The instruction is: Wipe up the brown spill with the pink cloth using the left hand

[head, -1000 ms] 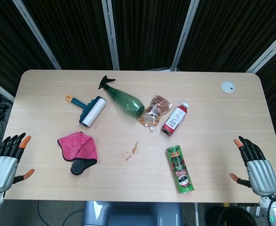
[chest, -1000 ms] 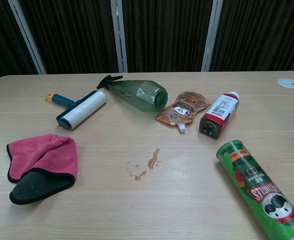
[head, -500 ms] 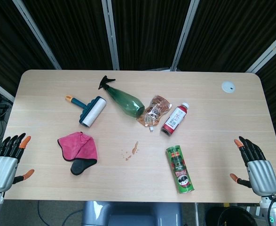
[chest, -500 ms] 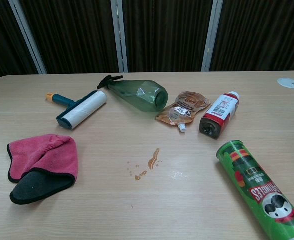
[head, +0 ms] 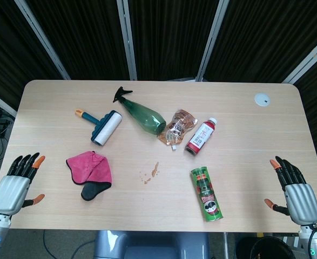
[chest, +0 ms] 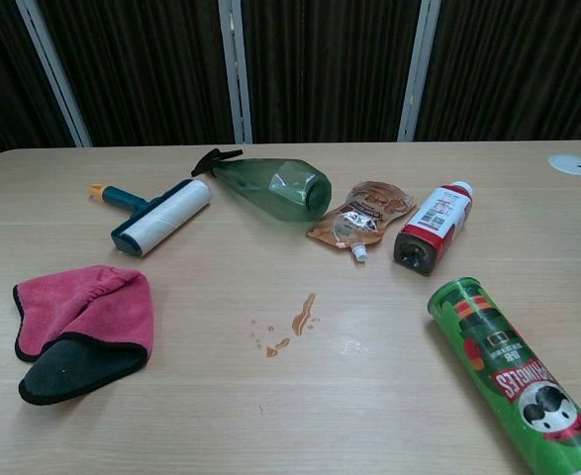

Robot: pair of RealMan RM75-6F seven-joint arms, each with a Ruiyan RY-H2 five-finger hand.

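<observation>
Left robot hand [head: 17,183] edged inward (fingers spread).

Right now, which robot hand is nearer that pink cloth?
The left robot hand. It hovers open at the table's left edge beside the cloth; the right robot hand is across the table.

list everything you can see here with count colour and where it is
table: 1, light wood, under everything
cloth: 1, pink with dark underside, front left
spill: 1, brown, centre front
lint roller: 1, white with teal handle, back left
spray bottle: 1, green, lying at back centre
pouch: 1, brown, beside spray bottle
drink bottle: 1, red, lying right of pouch
chips can: 1, green, front right
left hand: 1, grey, left edge, holds nothing
right hand: 1, grey, right edge, holds nothing
</observation>
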